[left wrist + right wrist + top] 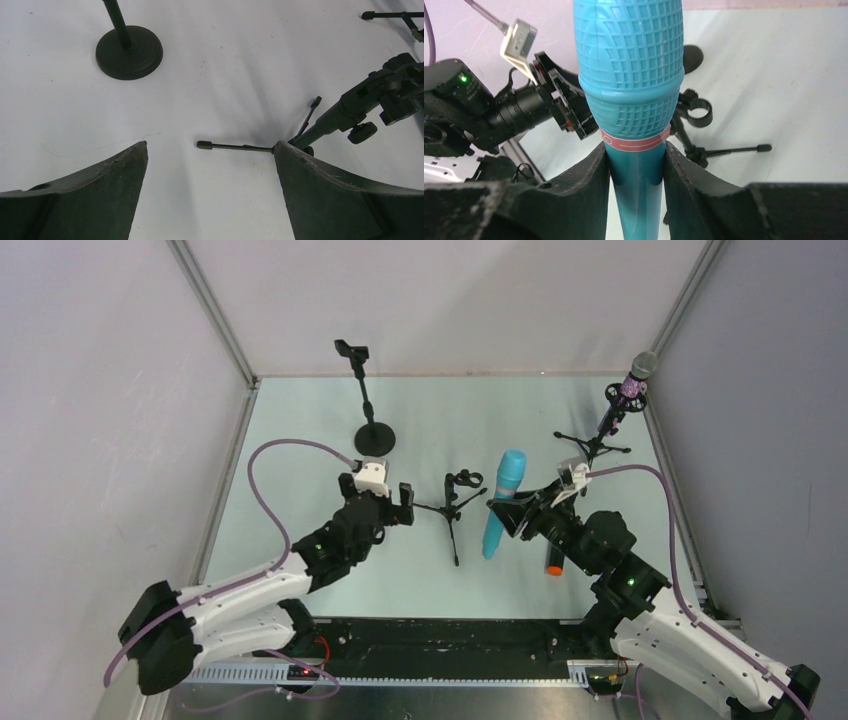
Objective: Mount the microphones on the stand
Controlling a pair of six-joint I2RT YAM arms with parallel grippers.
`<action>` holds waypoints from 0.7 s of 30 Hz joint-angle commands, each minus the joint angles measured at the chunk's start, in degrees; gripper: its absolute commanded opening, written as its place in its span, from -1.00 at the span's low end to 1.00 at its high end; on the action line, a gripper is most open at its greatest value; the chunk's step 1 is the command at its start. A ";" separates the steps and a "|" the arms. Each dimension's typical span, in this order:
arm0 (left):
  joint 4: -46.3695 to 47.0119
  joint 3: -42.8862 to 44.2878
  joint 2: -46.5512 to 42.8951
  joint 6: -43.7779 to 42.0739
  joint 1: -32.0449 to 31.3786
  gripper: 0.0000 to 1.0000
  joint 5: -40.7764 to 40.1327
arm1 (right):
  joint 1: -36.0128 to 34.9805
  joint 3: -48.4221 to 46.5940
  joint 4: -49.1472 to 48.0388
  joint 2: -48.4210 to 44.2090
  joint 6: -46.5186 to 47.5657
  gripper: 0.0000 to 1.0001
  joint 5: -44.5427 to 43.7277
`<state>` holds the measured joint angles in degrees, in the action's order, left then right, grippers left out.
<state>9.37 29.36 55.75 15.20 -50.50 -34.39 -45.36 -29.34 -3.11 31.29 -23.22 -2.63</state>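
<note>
A: Nearest the lens, right wrist view: the right gripper (pixel 636 165) has its fingers pinched on the handle of the turquoise microphone (pixel 629 75), just under a red band (pixel 636 142).
B: The top view agrees. The microphone is just right of the middle tripod stand (pixel 455 505), head toward the far edge, not touching the clip.
A: And the left gripper (pixel 211 145)?
B: Spread wide, holding nothing. One tripod leg (pixel 235 146) lies on the table in the gap.
A: Room to move?
B: Bare table (pixel 290 460) along the left edge, up to the round-base stand (pixel 372 430). The right is tighter: the purple microphone (pixel 630 390) sits in the far tripod stand (pixel 595 445), hard by the corner post (pixel 680 310).
A: Only the top view shows the black microphone (pixel 553 565), lying orange end nearward, partly under the right arm.
B: Only the right wrist shows the clip ring (pixel 698 111) close up.
</note>
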 commanded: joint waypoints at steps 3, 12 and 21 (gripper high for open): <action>15.08 -1.34 4.63 -1.50 0.04 0.99 0.06 | 2.23 -2.47 -8.79 1.25 6.36 -1.00 -2.85; 25.95 -6.77 4.95 -6.15 0.05 0.99 -3.28 | 6.33 -5.89 -14.65 7.55 11.57 -1.00 0.28; 37.73 -10.27 5.97 -11.27 0.05 0.99 -5.67 | 11.32 -11.72 -20.40 13.48 11.30 -1.00 7.41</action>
<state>39.72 18.20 60.99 8.40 -50.50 -38.63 -35.59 -35.88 -15.70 43.42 -12.80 0.69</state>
